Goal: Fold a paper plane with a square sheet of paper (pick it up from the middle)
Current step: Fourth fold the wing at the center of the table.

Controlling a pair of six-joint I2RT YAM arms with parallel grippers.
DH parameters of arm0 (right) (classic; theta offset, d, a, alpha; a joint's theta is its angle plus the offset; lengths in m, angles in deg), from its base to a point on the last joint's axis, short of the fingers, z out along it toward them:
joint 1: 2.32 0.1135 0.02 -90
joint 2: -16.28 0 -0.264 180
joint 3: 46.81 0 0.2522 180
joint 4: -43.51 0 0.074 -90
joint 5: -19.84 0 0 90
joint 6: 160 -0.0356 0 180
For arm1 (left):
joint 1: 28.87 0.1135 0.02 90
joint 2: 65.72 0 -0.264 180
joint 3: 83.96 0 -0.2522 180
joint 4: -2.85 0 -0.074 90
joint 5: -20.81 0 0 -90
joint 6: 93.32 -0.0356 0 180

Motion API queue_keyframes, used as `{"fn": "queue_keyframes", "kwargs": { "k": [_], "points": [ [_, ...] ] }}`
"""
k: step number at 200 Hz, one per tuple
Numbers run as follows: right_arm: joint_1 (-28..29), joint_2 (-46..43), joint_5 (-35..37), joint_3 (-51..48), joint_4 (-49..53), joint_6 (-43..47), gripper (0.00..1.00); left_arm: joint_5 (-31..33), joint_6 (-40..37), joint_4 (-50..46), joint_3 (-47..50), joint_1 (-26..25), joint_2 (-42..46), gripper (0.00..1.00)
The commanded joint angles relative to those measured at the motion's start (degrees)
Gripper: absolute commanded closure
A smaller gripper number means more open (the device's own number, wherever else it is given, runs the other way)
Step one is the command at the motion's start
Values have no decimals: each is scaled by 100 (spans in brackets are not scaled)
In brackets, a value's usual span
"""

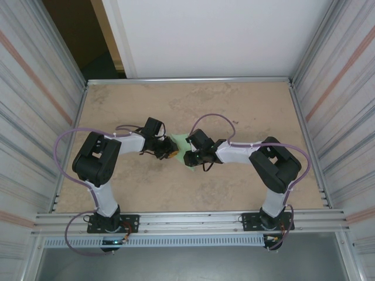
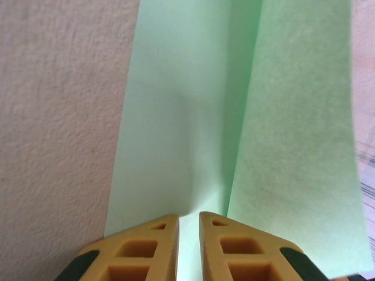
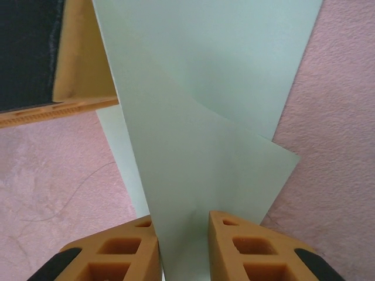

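Left tool (image 2: 188, 216) fingers sit v. close, w/ green paper (image 2: 176, 117) in the slit; can't tell if it's pinched. Right tool (image 3: 183, 218) fingers are a bit apart, paper btwn them too; can't tell if it's squeezed. Paper is partly folded, w/ a crease down it & a flap on top. It's at mid desk (image 1: 234, 105), right btwn both tools, arms bent in from each side.

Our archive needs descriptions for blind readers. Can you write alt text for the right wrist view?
A partly folded sheet of pale green paper runs up from between the right gripper's two orange fingers, one layer lying slantwise over another. The other arm's orange finger sits at upper left beside the paper, over a mottled pinkish table.
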Motion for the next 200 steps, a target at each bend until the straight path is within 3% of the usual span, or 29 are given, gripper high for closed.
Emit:
{"fn": "queue_keyframes", "kwargs": {
  "k": [1, 97, 200],
  "points": [
    [65, -229, 161, 167, 246, 71, 74, 68, -92, -174, 54, 12, -56, 83],
    [87, -122, 217, 193, 263, 55, 80, 62, -86, -175, 71, 18, -45, 83],
    [252, -267, 680, 299, 501, 100, 70, 60, -89, -171, 78, 13, -47, 83]
  ]
}}
